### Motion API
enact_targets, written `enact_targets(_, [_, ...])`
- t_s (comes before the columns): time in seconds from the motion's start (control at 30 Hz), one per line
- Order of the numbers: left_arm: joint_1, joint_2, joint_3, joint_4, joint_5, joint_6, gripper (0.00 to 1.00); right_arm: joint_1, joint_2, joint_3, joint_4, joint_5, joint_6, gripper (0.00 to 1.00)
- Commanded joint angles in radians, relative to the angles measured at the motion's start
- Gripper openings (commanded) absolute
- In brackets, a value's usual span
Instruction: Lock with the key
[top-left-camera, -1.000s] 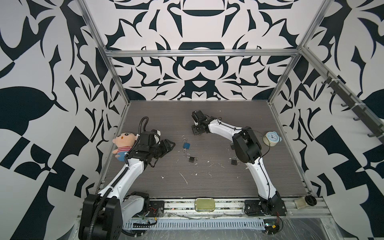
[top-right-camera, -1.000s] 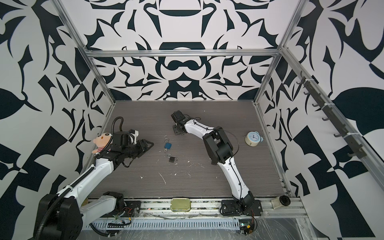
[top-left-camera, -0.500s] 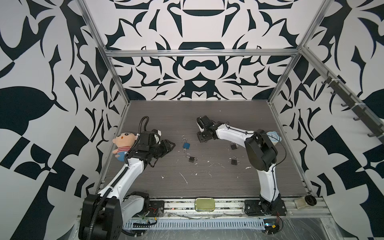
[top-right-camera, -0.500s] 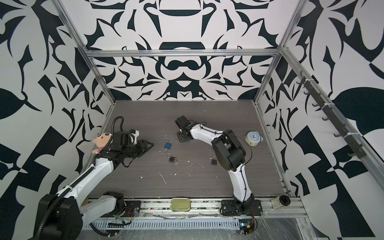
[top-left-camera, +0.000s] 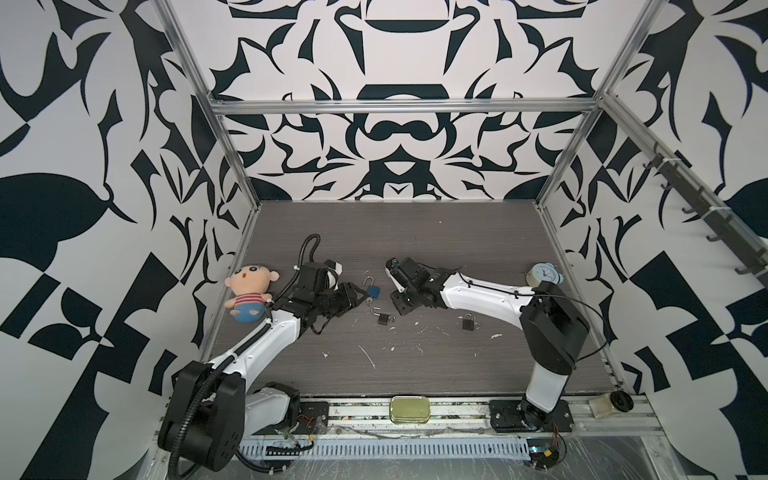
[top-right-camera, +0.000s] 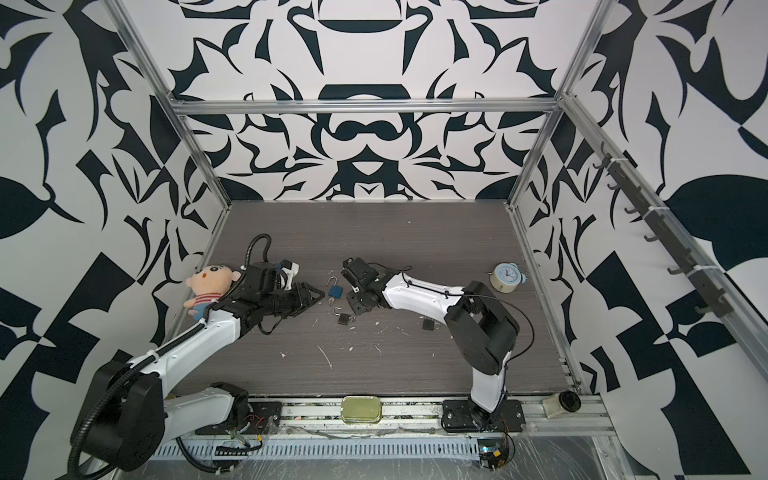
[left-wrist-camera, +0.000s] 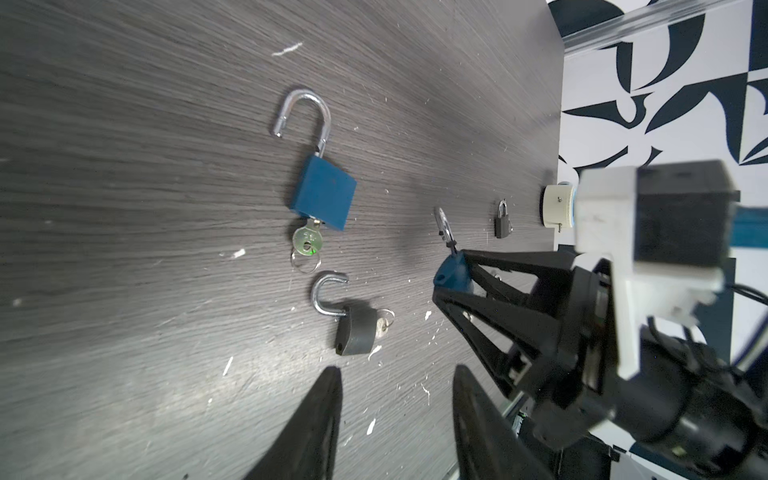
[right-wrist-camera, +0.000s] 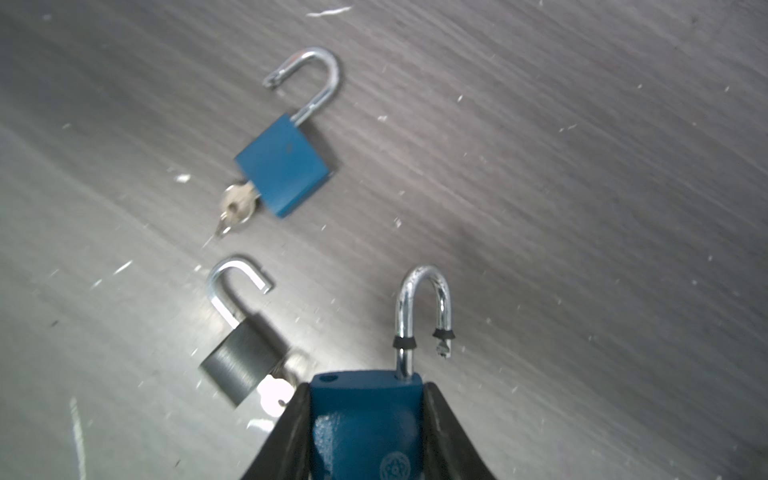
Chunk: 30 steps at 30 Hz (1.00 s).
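jaws of my right gripper (right-wrist-camera: 368, 388) pinch the blue body of the held lock (right-wrist-camera: 365, 428), one finger on each side, its shackle sprung open and pointing left across the table (top-left-camera: 415, 241). whether a key sits in it i cannot tell. jaws of my left gripper (left-wrist-camera: 395, 372) stand apart with nothing between them, low over the table at centre left. between the two grippers lie two more locks. the blue lock (left-wrist-camera: 326, 198) lies flat, the farther of the pair, shackle open, with a key (left-wrist-camera: 306, 241) in its keyhole and a ring (left-wrist-camera: 305, 262) on the key. just nearer lies the grey lock (left-wrist-camera: 356, 333), shackle open too, a second key (left-wrist-camera: 383, 326) pushed into its base. in both top views the blue lock sits just right of my left gripper, and the grey lock just left of my right gripper. a small lock (top-left-camera: 468, 322), shackle shut, rests right of centre, on the near side of my right arm (top-left-camera: 482, 293). a clock (top-left-camera: 543, 275) stands by the right wall, a doll (top-left-camera: 249, 291) lies at the left edge, and a tin (top-left-camera: 409, 409) sits on the near rail.
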Motion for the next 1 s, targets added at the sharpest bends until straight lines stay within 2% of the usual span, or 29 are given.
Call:
enact_targets(0.0, [-0.021, 0.033, -0.005, 0.079, 0.035, -0.025, 0.46, 0.017, -0.108, -0.026, 0.021, -0.005, 0.023, 0.00])
enact_targets(0.2, [-0.086, 0.107, 0.025, 0.116, 0.038, -0.037, 0.46, 0.048, -0.206, -0.092, 0.024, -0.038, 0.028, 0.00])
enact_targets(0.47, [-0.171, 0.183, 0.085, 0.175, 0.039, -0.058, 0.44, 0.072, -0.257, -0.122, 0.030, -0.037, 0.035, 0.00])
enact_targets(0.73, [-0.183, 0.215, 0.102, 0.231, 0.028, -0.093, 0.44, 0.083, -0.263, -0.139, 0.035, -0.036, 0.035, 0.00])
enact_targets(0.97, [-0.196, 0.259, 0.146, 0.238, 0.067, -0.095, 0.43, 0.091, -0.265, -0.130, 0.038, -0.032, 0.033, 0.00])
